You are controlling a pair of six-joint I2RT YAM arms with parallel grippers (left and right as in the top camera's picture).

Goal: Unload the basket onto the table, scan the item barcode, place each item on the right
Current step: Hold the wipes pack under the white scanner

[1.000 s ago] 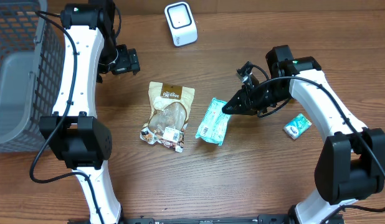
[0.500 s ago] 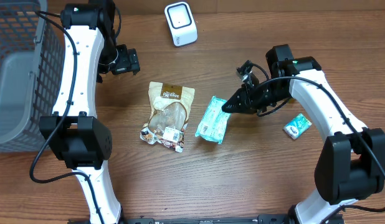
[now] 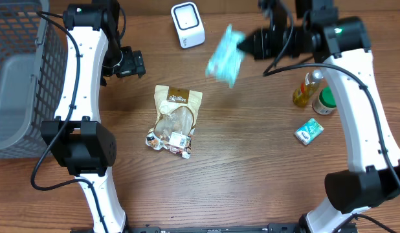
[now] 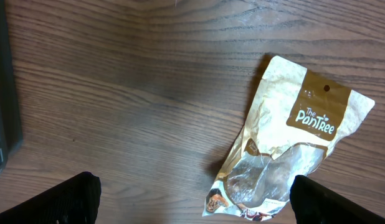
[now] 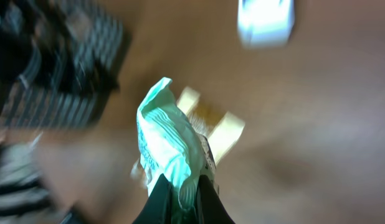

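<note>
- Right gripper (image 5: 180,186): clamped shut on one end of the teal packet (image 3: 226,55), held in the air just right of the scanner (image 3: 188,24).
- Packet long axis: slants across the gripper's line, free end trailing; outline blurred.
- Left gripper (image 3: 134,65): jaws spread wide, empty, left of the scanner.

The right pincer (image 5: 180,194) is pinched tight, arm reaching forward; the left pincer (image 3: 130,63) gapes wide

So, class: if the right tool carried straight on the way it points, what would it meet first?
Probably the tan pouch, seen just behind the teal packet that the right tool grips; the white scanner lies off that line. Blur leaves depth unsure.
</note>
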